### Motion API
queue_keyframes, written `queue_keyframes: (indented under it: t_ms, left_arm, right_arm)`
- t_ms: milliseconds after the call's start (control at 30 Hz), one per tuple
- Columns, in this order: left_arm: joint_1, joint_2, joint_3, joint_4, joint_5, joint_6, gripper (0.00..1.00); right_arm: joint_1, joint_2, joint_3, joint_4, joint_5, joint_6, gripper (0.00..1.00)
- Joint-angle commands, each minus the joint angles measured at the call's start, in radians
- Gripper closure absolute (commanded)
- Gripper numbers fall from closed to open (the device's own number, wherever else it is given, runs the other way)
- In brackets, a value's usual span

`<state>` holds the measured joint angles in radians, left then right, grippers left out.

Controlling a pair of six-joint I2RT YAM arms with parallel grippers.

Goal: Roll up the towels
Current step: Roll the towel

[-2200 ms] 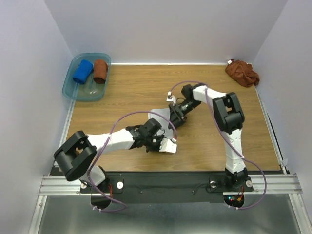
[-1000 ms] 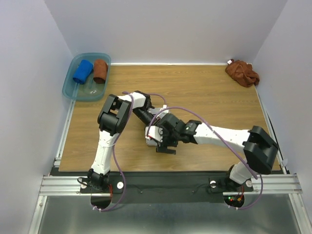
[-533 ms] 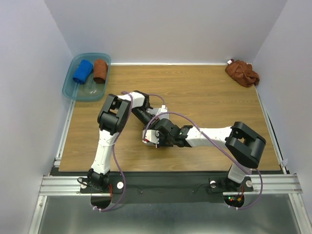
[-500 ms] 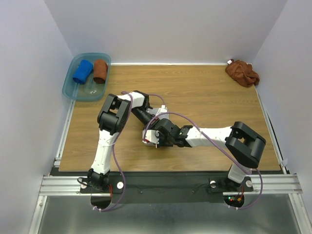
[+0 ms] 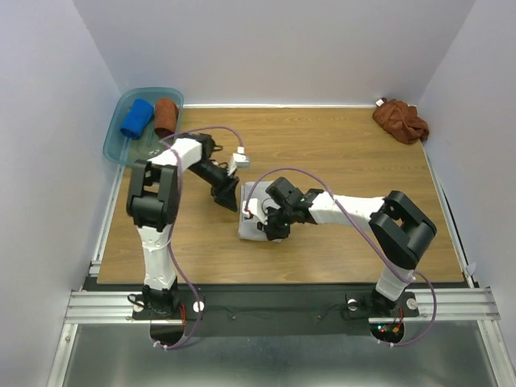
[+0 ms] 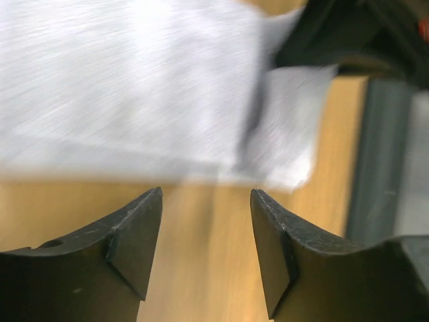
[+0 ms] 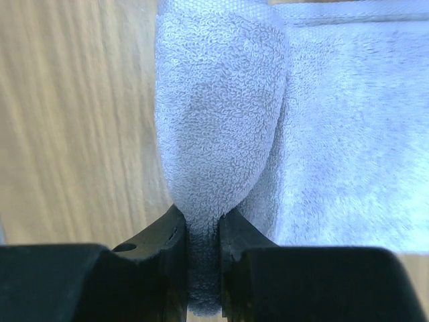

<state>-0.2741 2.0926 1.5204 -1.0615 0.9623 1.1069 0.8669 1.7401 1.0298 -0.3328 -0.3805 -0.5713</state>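
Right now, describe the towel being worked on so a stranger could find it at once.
On the wooden table, look near the middle, just ahead of the two arms. The grey towel lies there, one edge pinched in the right hand. The only other loose towel is rust-brown, crumpled in the far right corner.

White-and-black jointed arms [image 5: 348,207] trail looping purple cables [image 5: 294,172] from black bases.

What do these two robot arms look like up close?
Each arm, left arm and right arm, has white tube-like links joined by chunky black joints. A thin purple cable loops along each. The fingers are matte black, wedge-shaped plastic.
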Motion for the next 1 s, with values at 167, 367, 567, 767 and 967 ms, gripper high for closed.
queue_keyframes:
  t_ms: [167,367,567,767,967]
  left_arm:
    - [0.187,-0.426,-0.242,0.389,-0.114,-0.105,0.31]
    - [0.018,-0.930,-0.659,0.711,-0.340,-0.101,0.21]
    - [-0.376,-1.195,-0.988,0.961,-0.597,-0.065,0.05]
    - [-0.574,-1.074,-1.011,1.051,-0.692,-0.070,0.01]
    - [-0.665,-0.965,-1.005,1.140,-0.709,-0.073,0.02]
  right_arm:
    - [-0.144,0.235,0.168,-0.326,-0.388,0.047,0.99]
    - [-0.199,0.429,0.334,-0.530,-0.527,0.014,0.99]
    - [-0.221,0.551,0.466,-0.681,-0.595,-0.024,0.99]
    - [-0.238,0.634,0.545,-0.758,-0.626,-0.018,0.99]
    - [-0.249,0.662,0.578,-0.778,-0.646,-0.004,0.99]
